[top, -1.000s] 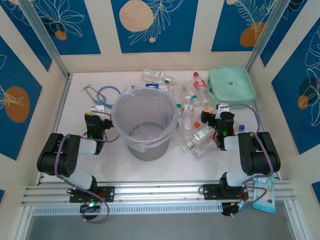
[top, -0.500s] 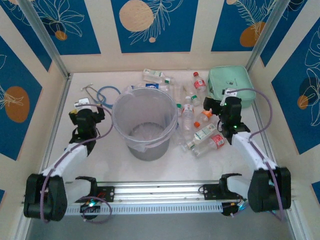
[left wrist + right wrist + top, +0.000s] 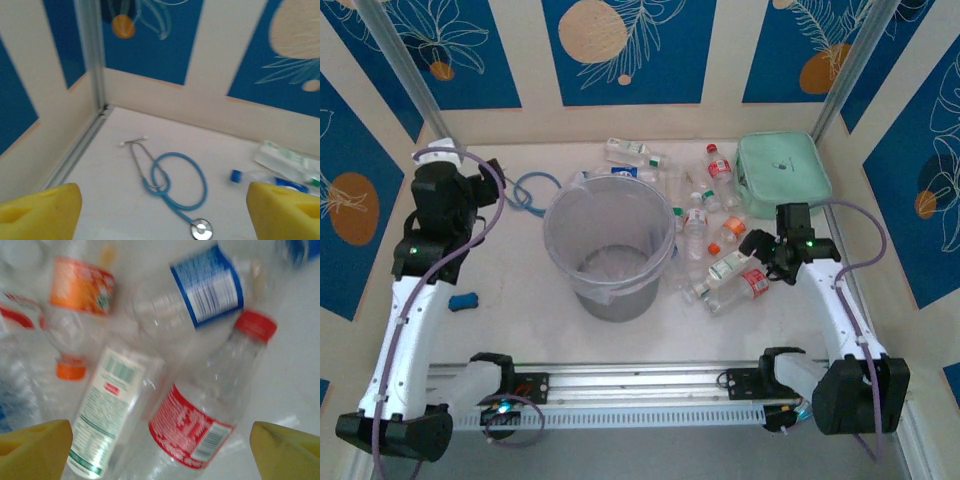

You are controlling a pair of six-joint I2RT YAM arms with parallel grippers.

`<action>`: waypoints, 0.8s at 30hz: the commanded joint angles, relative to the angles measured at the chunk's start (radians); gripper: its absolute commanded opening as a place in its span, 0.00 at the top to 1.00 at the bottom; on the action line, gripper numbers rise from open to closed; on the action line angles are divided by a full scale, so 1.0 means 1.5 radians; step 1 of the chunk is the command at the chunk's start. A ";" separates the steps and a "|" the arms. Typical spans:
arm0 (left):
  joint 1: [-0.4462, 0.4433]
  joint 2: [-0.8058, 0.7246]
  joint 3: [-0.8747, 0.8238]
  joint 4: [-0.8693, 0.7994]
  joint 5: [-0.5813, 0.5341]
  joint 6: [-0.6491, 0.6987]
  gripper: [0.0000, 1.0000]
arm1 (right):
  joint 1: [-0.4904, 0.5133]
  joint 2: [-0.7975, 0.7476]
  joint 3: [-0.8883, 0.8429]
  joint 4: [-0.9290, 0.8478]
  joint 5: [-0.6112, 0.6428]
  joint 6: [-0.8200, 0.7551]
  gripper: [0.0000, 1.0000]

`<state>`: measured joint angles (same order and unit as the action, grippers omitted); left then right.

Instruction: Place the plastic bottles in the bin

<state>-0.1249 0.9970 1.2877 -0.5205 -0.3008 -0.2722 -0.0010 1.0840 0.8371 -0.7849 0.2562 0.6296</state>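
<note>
The bin (image 3: 548, 235), a big round translucent bucket, stands mid-table. Several clear plastic bottles lie to its right and behind it. My right gripper (image 3: 761, 250) hangs open just above a red-labelled, red-capped bottle (image 3: 200, 425), with a green-white labelled one (image 3: 107, 410) beside it. An orange-capped bottle (image 3: 75, 305) and a blue-labelled bottle (image 3: 200, 290) lie beyond. My left gripper (image 3: 487, 190) is open and empty, raised at the far left over the stethoscope; a blue-capped bottle (image 3: 270, 180) and a green-white one (image 3: 285, 157) lie to its right.
A blue stethoscope (image 3: 170, 182) lies at the back left near the corner post. A mint-green box (image 3: 782, 172) sits at the back right against the wall. A small blue object (image 3: 465, 300) lies on the table at the left.
My left arm has swung up and back towards the far left corner, uncovering a small blue object. My right arm has stretched out, with its gripper now over the near-right bottles.
</note>
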 commanded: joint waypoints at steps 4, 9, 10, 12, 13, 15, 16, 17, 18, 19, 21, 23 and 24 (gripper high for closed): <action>-0.109 0.050 0.078 -0.111 0.151 0.027 0.23 | -0.010 0.033 -0.053 0.004 -0.096 0.047 0.14; -0.177 0.144 0.123 -0.162 0.194 0.071 0.27 | -0.017 0.085 -0.065 0.050 -0.139 0.053 0.17; -0.184 0.163 0.135 -0.179 0.200 0.084 0.28 | -0.016 0.090 -0.067 0.055 -0.144 0.054 0.17; -0.188 0.204 0.168 -0.225 0.190 0.106 0.29 | -0.016 0.093 -0.074 0.071 -0.148 0.060 0.19; -0.188 0.221 0.181 -0.243 0.180 0.113 0.30 | -0.016 0.094 -0.077 0.078 -0.147 0.064 0.20; -0.187 0.240 0.193 -0.257 0.177 0.123 0.31 | -0.016 0.100 -0.086 0.091 -0.147 0.072 0.21; -0.188 0.245 0.193 -0.255 0.189 0.122 0.31 | -0.016 0.105 -0.089 0.094 -0.150 0.074 0.21; -0.187 0.250 0.192 -0.252 0.202 0.119 0.32 | -0.015 0.111 -0.091 0.095 -0.152 0.076 0.20; -0.187 0.254 0.189 -0.249 0.212 0.106 0.34 | -0.014 0.115 -0.092 0.096 -0.152 0.078 0.19; -0.187 0.254 0.182 -0.244 0.227 0.097 0.34 | -0.012 0.119 -0.092 0.096 -0.151 0.079 0.17; -0.187 0.254 0.166 -0.233 0.248 0.087 0.35 | -0.009 0.124 -0.094 0.097 -0.147 0.080 0.15; -0.187 0.252 0.147 -0.223 0.248 0.082 0.36 | -0.006 0.128 -0.097 0.100 -0.141 0.079 0.14; -0.187 0.252 0.140 -0.224 0.253 0.082 0.36 | -0.006 0.130 -0.097 0.099 -0.143 0.077 0.15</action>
<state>-0.4038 1.3884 1.5253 -0.8509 0.0269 -0.1352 -0.0189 1.2682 0.7044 -0.6422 0.0624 0.7338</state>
